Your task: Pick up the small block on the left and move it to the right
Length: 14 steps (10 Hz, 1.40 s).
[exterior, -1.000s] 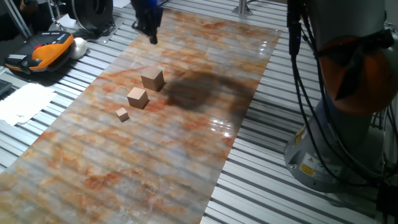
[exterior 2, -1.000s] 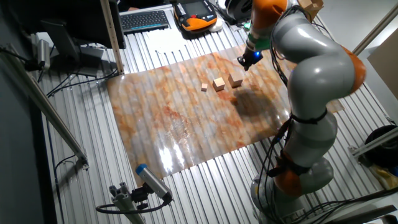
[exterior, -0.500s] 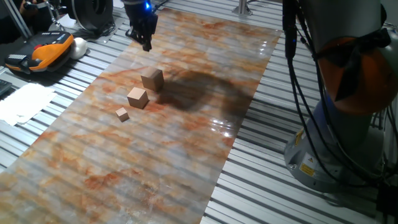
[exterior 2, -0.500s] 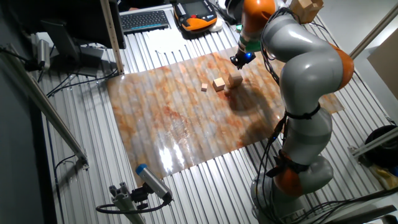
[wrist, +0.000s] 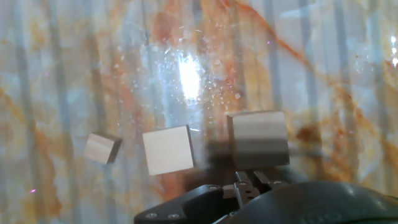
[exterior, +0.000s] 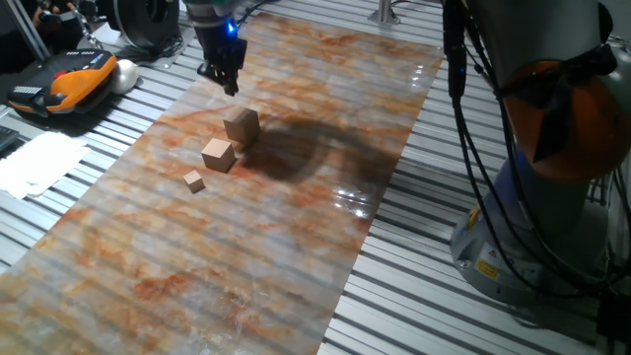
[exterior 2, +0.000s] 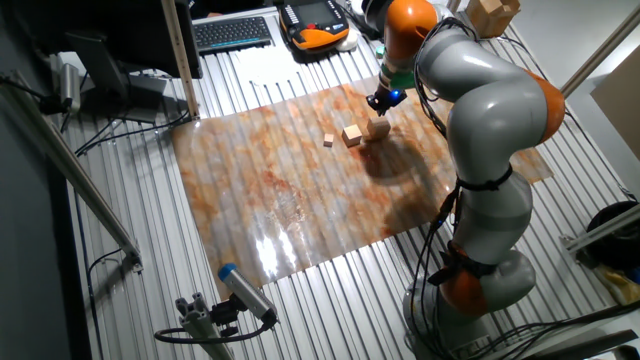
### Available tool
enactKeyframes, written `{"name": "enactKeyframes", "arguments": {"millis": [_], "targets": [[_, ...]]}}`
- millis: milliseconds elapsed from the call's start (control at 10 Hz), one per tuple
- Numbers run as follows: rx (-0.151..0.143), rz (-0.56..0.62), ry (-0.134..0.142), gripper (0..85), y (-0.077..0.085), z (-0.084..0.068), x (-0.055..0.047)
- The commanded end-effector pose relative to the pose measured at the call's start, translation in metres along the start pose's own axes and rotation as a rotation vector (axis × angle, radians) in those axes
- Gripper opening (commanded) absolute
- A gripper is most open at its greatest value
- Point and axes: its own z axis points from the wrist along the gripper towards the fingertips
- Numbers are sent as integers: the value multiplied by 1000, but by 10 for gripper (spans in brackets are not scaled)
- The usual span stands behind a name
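Note:
Three tan wooden cubes sit in a row on the marbled mat (exterior: 296, 237). The small block (exterior: 242, 126) is the largest and lies at the row's far end; it also shows in the other fixed view (exterior 2: 377, 127) and in the hand view (wrist: 257, 138). The middle-sized cube (exterior: 218, 155) and the tiniest cube (exterior: 194, 180) lie beside it. My gripper (exterior: 229, 84) hangs above the mat just beyond the small block, apart from it. Its fingers look shut and empty. In the hand view the gripper (wrist: 249, 182) shows at the bottom edge.
An orange and black handset (exterior: 61, 84) and white paper (exterior: 39, 163) lie on the slatted table left of the mat. The robot base (exterior: 542, 207) stands at the right. A keyboard (exterior 2: 232, 33) lies at the back.
My gripper has come down and moved left toward the small block, from the mat's far edge to just beyond the block. The cubes have not moved.

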Motion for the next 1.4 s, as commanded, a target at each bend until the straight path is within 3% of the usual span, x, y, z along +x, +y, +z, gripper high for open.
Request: {"name": "enactKeyframes", "arguments": {"millis": [0, 500, 700, 900, 1100, 1300], "targets": [[-1, -4, 4, 170, 2, 2, 2], [-7, -5, -11, 170, 7, 6, 4], [-35, 39, -1, 170, 7, 6, 4], [15, 55, -47, 170, 7, 6, 4], [29, 67, -77, 170, 7, 6, 4], [23, 67, -43, 170, 7, 6, 4]]}}
